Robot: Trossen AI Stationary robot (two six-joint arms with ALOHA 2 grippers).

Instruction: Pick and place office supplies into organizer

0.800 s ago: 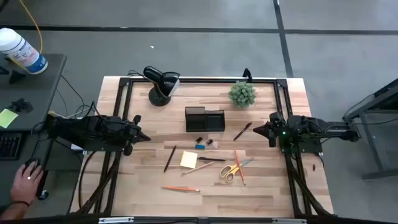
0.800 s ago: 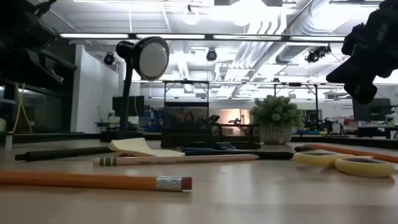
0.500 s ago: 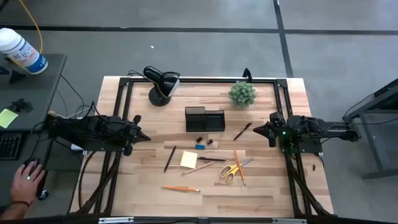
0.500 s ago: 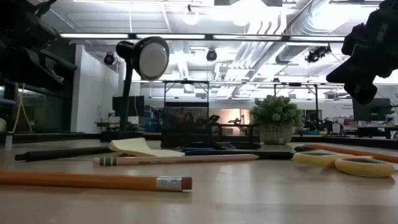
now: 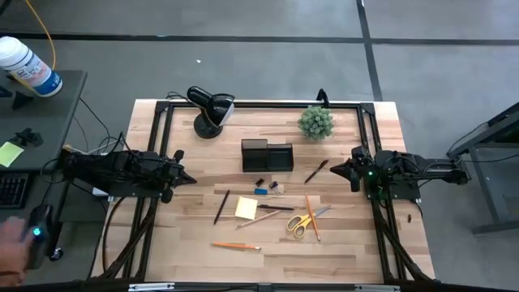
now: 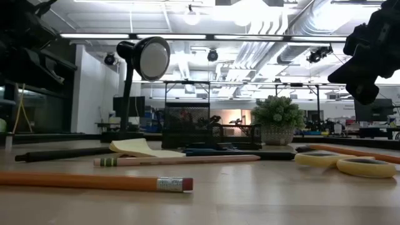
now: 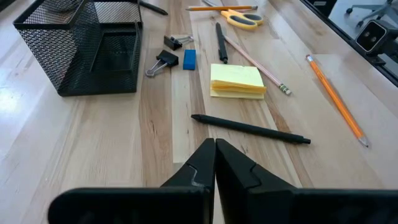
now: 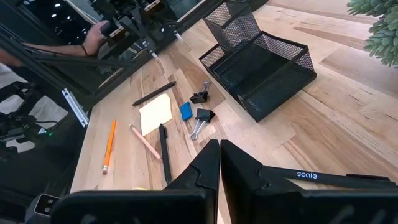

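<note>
The black mesh organizer [image 5: 267, 155] stands at the table's middle, toward the far side. In front of it the office supplies lie flat on the wood: a yellow sticky-note pad [image 5: 246, 208], yellow-handled scissors [image 5: 301, 222], orange pencils [image 5: 236, 246] [image 5: 309, 212], dark pens [image 5: 221, 206] [image 5: 316, 171], a blue block [image 5: 260, 191] and black clips [image 5: 261, 182]. My left gripper [image 5: 185, 175] [image 7: 215, 144] hovers shut at the table's left side, pointing toward the supplies. My right gripper [image 5: 334, 168] [image 8: 219, 144] hovers shut at the right side, facing the organizer [image 8: 258, 65].
A black desk lamp [image 5: 209, 108] stands at the far left and a small green plant [image 5: 315, 122] at the far right. A side desk left of the table holds a white bottle [image 5: 28, 66]. A person's hand [image 5: 12, 243] is by a mouse there.
Both arms have kept still and nothing on the table has moved. The person's hand beside the table's left has slid off the mouse toward the picture's left edge.
</note>
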